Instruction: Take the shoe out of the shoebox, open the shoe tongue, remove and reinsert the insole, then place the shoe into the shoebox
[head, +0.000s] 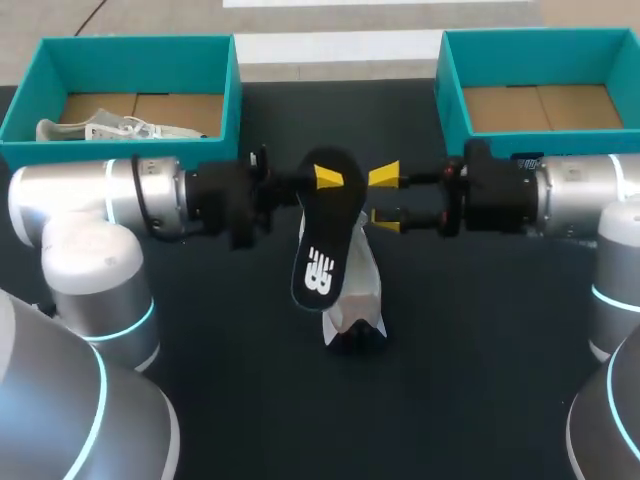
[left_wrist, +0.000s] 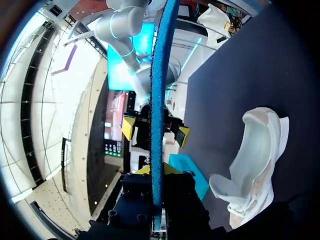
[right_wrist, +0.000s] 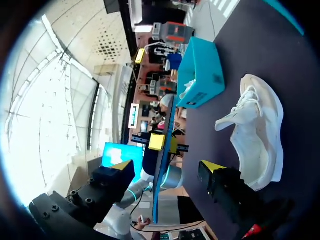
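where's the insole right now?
Head view: the insole hangs mid-table, gripped at one end by the left tool, over the white shoe. The open right tool sits close on its right.

The left arm and right arm lie level, wrists facing each other across the insole. The left gripper seems clamped on the insole's upper end. The right gripper waits just beside the insole, fingers spread.
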